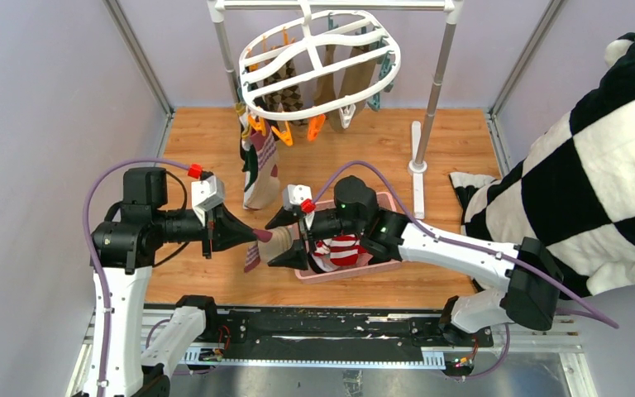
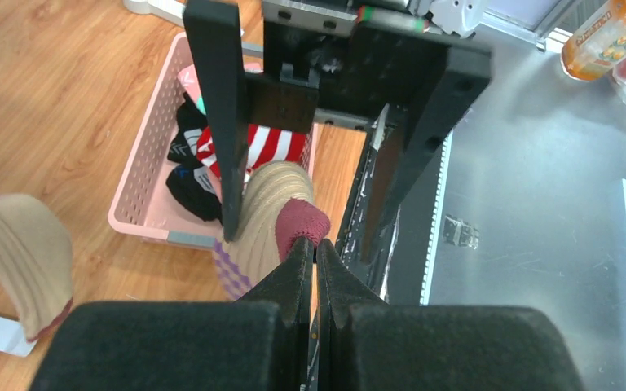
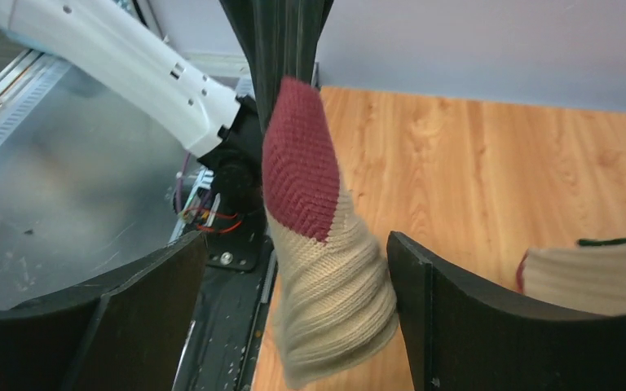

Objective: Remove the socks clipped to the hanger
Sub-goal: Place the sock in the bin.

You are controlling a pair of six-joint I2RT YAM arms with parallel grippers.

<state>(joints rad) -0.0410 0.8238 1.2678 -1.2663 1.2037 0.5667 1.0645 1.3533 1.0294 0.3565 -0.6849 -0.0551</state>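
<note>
My left gripper [image 1: 255, 235] is shut on the maroon toe [image 2: 301, 223] of a beige sock [image 1: 278, 245] with purple stripes and holds it up beside the pink basket. My right gripper [image 1: 274, 242] is open, with one finger [image 3: 147, 314] on each side of the sock's beige body [image 3: 334, 285]; I cannot tell whether they touch it. The left fingers [image 3: 281, 41] pinch the toe from above in the right wrist view. The white hanger [image 1: 318, 58] hangs at the back with several socks [image 1: 285, 93] still clipped to it. One sock [image 1: 260, 169] hangs low.
The pink basket [image 1: 384, 266] holds a red-white striped sock [image 1: 343, 248] and black socks [image 2: 189, 183]. The grey pole rack [image 1: 440, 74] has a white foot [image 1: 417, 165]. A checked plush cloth [image 1: 595, 174] fills the right side. Another beige sock [image 2: 24, 261] hangs at left.
</note>
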